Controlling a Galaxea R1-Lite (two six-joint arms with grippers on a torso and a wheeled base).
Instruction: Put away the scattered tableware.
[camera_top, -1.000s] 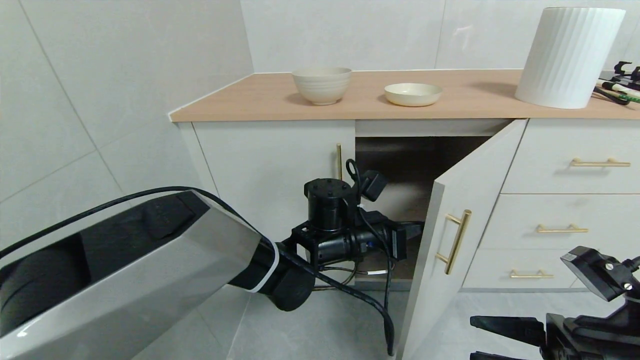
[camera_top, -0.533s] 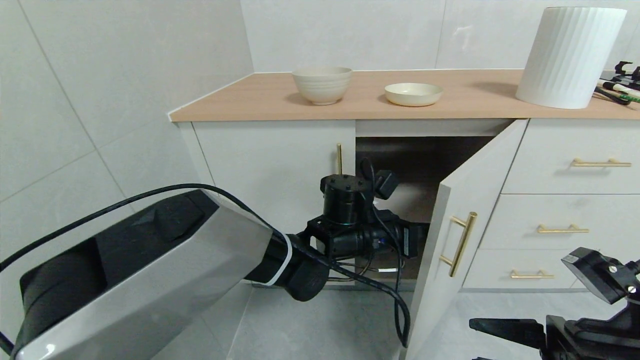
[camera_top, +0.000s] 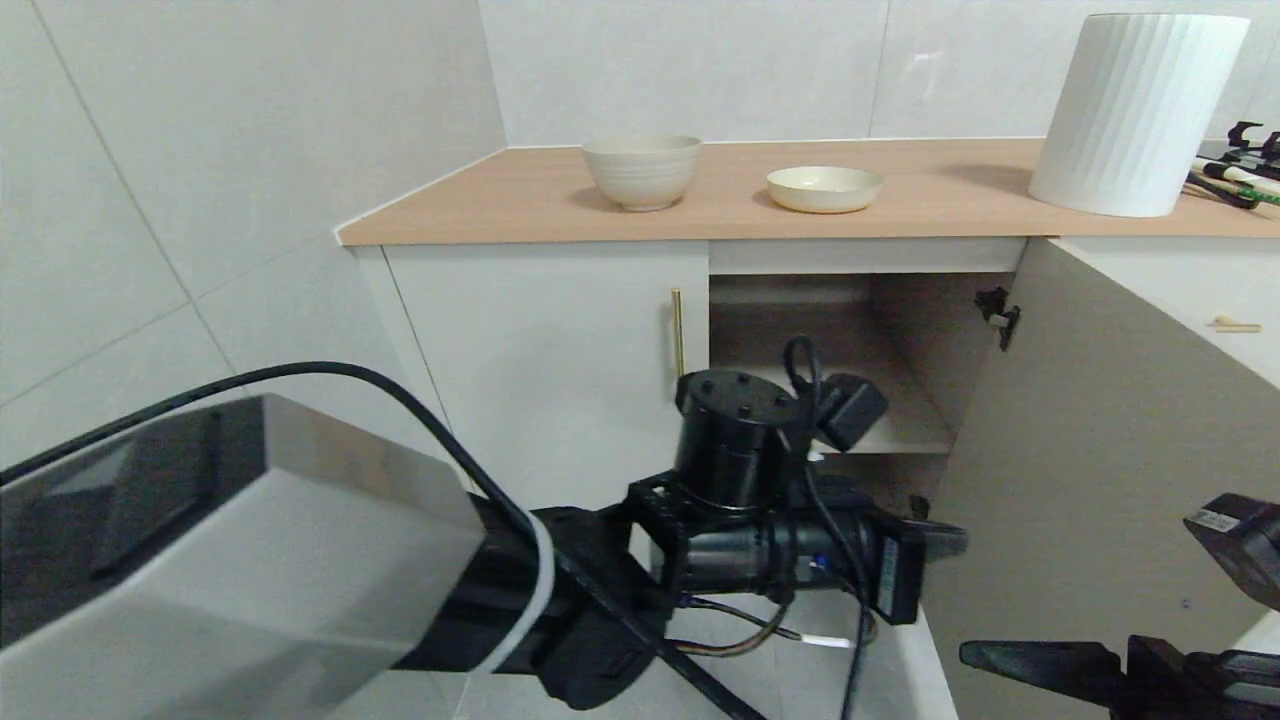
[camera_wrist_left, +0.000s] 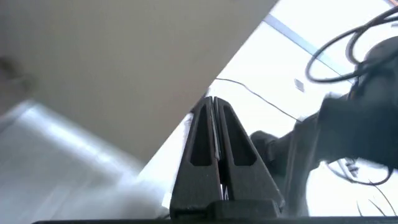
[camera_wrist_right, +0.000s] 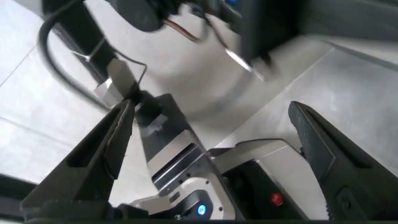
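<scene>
A cream bowl (camera_top: 642, 170) and a shallow cream dish (camera_top: 824, 188) stand on the wooden counter (camera_top: 480, 205). Below them the cabinet's right door (camera_top: 1080, 480) is swung wide, baring a shelf (camera_top: 900, 425) inside. My left gripper (camera_top: 945, 542) is low in front of the opening, its tip against the door's inner face. In the left wrist view the left gripper (camera_wrist_left: 214, 134) is shut with nothing between its fingers. My right gripper (camera_wrist_right: 211, 149) hangs open over the floor at the lower right, and one of its fingers (camera_top: 1030, 658) points left.
A tall white ribbed container (camera_top: 1135, 110) and some utensils (camera_top: 1240, 175) sit at the counter's right end. The cabinet's left door (camera_top: 540, 360) is closed and has a brass handle (camera_top: 677, 330). A tiled wall (camera_top: 200, 180) bounds the left side.
The cabinet door has swung much wider open, hiding the drawers behind it. My left arm has moved right and lower along with the door. The right gripper has barely moved.
</scene>
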